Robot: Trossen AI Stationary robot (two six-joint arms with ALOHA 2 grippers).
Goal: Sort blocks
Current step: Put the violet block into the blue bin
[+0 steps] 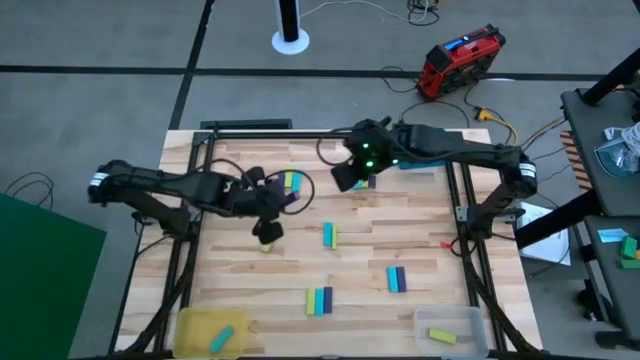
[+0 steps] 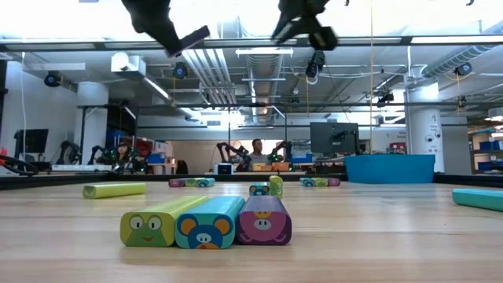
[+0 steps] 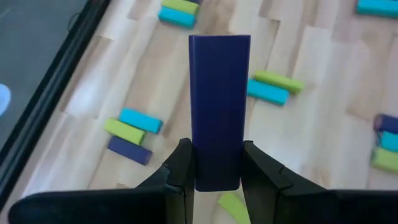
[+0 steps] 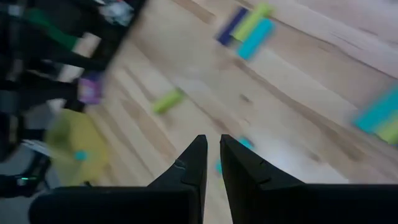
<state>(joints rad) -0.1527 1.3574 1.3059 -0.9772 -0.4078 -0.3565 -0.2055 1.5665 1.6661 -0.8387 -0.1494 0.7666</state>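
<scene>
My left gripper hangs above the table's middle-left, arm reaching in from the left edge, fingers clamped on a purple block that stands straight out from them. My right gripper hovers over the far middle, arm stretched in from the right edge, fingers nearly together and empty. Other blocks lie scattered; a yellow-cyan-purple trio sits side by side near the front edge.
</scene>
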